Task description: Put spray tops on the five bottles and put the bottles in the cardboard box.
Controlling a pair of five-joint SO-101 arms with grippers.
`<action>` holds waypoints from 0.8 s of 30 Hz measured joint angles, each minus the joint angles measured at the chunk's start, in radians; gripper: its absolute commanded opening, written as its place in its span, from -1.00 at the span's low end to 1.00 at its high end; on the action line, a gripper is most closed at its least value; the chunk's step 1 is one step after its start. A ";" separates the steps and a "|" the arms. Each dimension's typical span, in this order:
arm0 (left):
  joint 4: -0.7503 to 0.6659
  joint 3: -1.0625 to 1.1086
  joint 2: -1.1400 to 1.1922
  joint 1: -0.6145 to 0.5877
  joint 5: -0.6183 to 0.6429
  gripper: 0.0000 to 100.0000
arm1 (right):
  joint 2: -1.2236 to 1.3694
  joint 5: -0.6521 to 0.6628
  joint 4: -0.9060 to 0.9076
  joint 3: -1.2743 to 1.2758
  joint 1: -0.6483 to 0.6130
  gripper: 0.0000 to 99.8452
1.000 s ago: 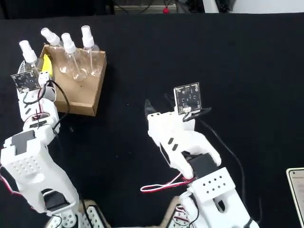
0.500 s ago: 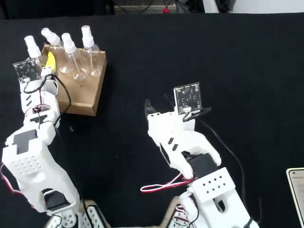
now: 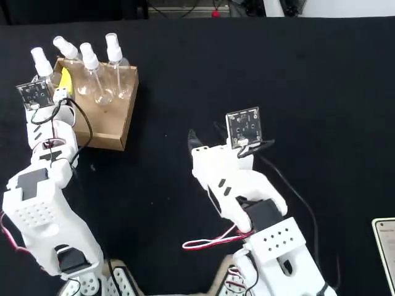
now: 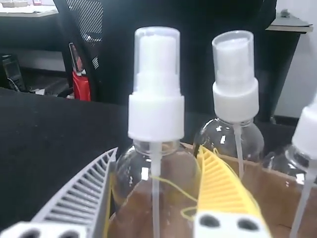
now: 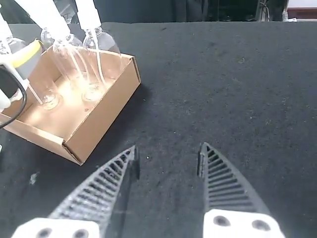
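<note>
Currently a clear, rounded plastic bottle (image 4: pixel 156 114) with a white spray top is gripped between the ridged grey and yellow jaws of the left gripper (image 4: pixel 156 153) at the far left corner of the brown cardboard box (image 3: pixel 117 126). Three similar bottles (image 3: pixel 92 77) are stood inside the box. To the box's right, the right gripper (image 5: pixel 167 153) is held with its jaws spread above the black, grainy tabletop (image 3: pixel 296 74).

Count of each kind of thing
Four bottles (image 3: pixel 95 83) were visible, four spray tops (image 3: pixel 113 46) on them, one cardboard box (image 3: pixel 114 126) and two arms (image 3: pixel 234 185).
</note>
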 measured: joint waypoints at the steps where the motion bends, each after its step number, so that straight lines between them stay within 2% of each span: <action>1: 0.000 0.000 0.000 0.000 0.000 -0.80 | 0.000 0.000 0.000 0.000 0.000 -0.62; 8: -0.002 -0.009 0.035 0.000 -0.002 -0.80 | 0.000 0.000 0.000 0.000 0.000 -0.62; 15: -0.026 -0.124 0.158 0.000 0.000 -0.81 | 0.000 0.000 0.000 0.000 0.000 -0.62; 22: -0.235 -0.071 0.201 0.002 -0.002 -0.80 | 0.000 0.000 0.000 0.000 0.000 -0.62; 24: -0.241 -0.057 0.201 0.002 -0.002 -0.80 | 0.000 0.000 0.000 0.000 0.000 -0.62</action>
